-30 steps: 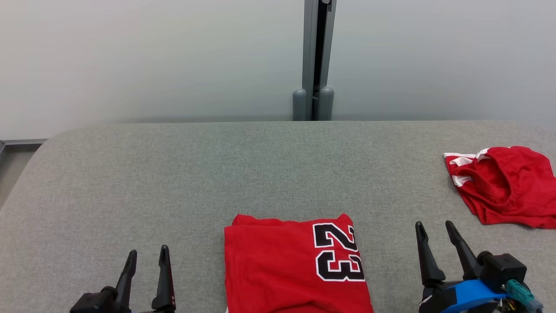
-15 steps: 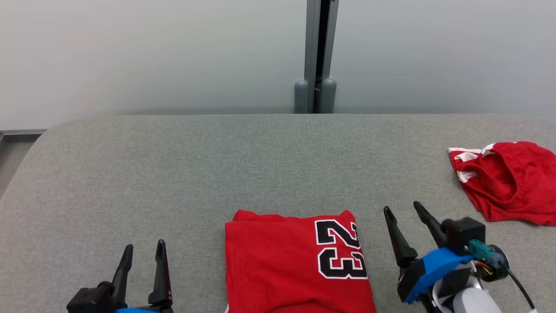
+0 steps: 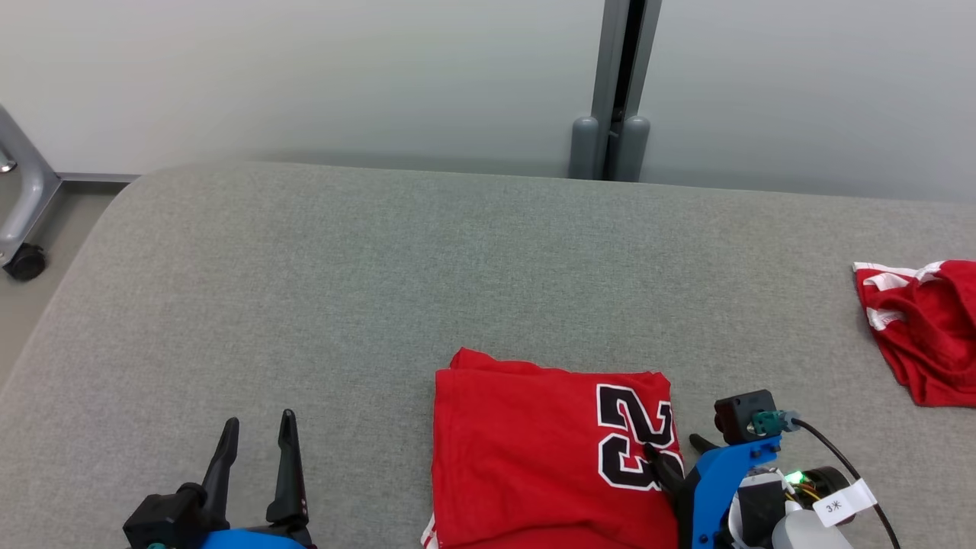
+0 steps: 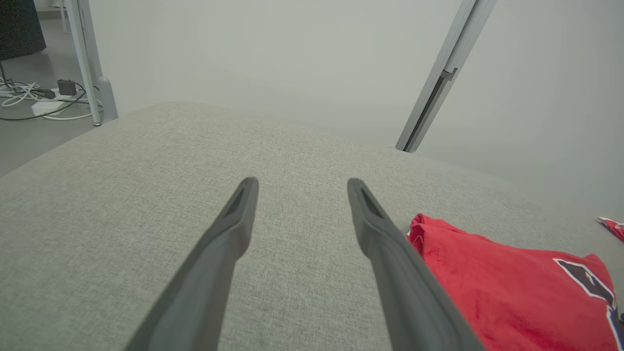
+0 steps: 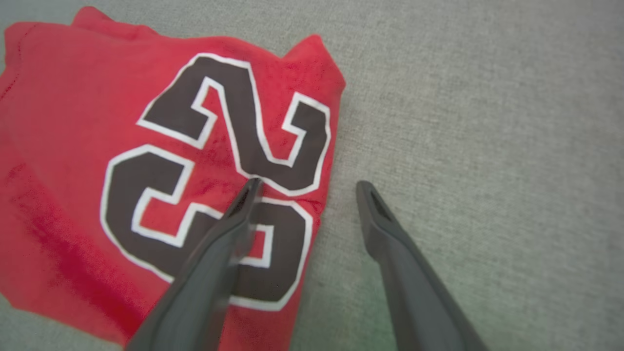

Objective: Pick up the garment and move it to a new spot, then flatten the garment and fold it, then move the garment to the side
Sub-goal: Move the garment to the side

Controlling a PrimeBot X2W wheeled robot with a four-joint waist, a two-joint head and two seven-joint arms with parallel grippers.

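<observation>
– Right hand (image 3: 671,444), how does it stand?

– Spread wide, gripping nothing. It sits at the right edge of the folded red jersey (image 3: 534,442), the one printed with a black, white-edged 23. In the right wrist view the hand (image 5: 308,183) straddles that edge: one dark finger lies over the digits and the other is over bare grey cloth just beside the hem. Whether the fingertip presses the fabric, I cannot tell.

– And the jersey itself?

– Flat on the grey fabric-covered bench (image 3: 381,267), at the near edge, a little right of the middle. It is a neat rectangle with the number along its right side.

– Left hand?

– The left hand (image 3: 259,418) is open too, fingers parted over bare bench at the lower left, well apart from the jersey. From its own wrist view (image 4: 302,181) the jersey (image 4: 497,292) lies off to the right.

– Anything else on there?

– A crumpled red garment with white stripes (image 3: 923,335) lies at the far right edge. A grey upright post (image 3: 614,91) stands behind the bench against the pale wall, and a black caster (image 3: 27,263) is on the floor to the left.
</observation>
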